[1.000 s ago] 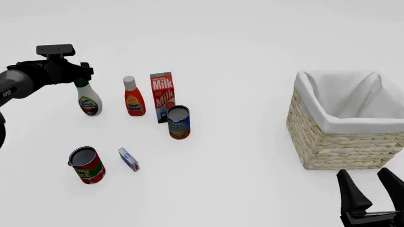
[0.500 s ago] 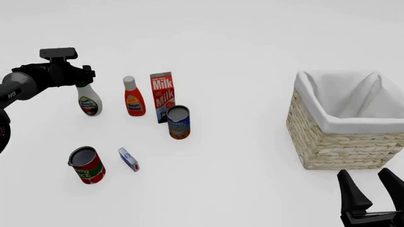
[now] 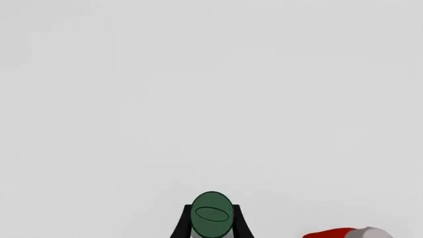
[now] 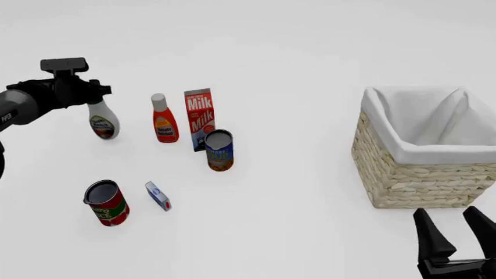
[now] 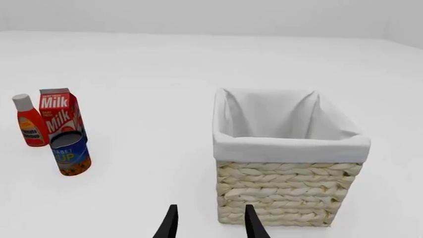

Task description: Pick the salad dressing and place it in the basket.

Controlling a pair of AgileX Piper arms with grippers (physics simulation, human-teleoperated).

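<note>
Already the left gripper grips the salad dressing by its neck, bottle hanging below, slightly tilted, left of the red bottle. The basket sits far right of it, nearer the right gripper, whose jaws are apart.

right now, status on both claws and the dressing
Left claw shut on salad dressing, bottle tilted, off the table. Right claw open, idle near basket. Red bottle, milk carton between.
</note>
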